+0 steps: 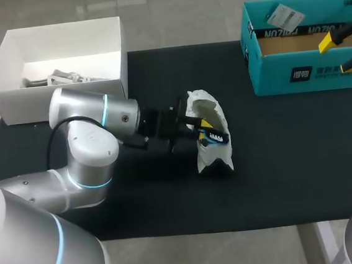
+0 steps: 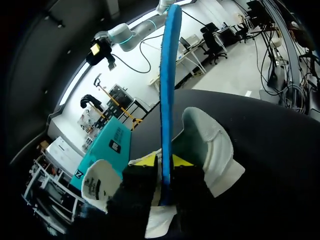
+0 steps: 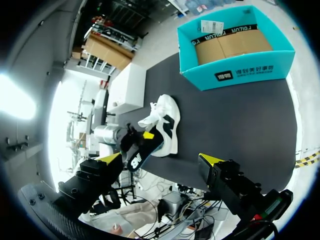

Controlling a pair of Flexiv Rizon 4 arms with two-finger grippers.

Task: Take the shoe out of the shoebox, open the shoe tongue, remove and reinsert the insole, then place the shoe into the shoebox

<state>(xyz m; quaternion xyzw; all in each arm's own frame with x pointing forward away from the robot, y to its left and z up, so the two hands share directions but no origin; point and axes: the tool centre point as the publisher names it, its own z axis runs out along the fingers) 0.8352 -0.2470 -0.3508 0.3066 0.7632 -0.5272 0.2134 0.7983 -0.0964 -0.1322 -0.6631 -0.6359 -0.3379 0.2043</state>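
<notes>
A white and black shoe (image 1: 210, 111) lies on the black mat (image 1: 291, 158) near the table's middle. My left gripper (image 1: 202, 129) is at the shoe's opening, shut on a blue insole (image 1: 215, 138). In the left wrist view the insole (image 2: 168, 90) stands edge-on between the yellow tips of that gripper (image 2: 164, 162), with the shoe (image 2: 212, 145) just beyond. My right gripper (image 1: 338, 54) hangs open over the teal shoebox (image 1: 270, 73) at the back right. From the right wrist, its gripper (image 3: 160, 159) is high above the shoe (image 3: 167, 122), with nothing between its fingers.
A white box (image 1: 7, 67) with pale items inside stands at the back left, on the mat. The teal shoebox (image 3: 235, 75) holds brown cardboard and a paper tag. The mat's front and right parts are bare.
</notes>
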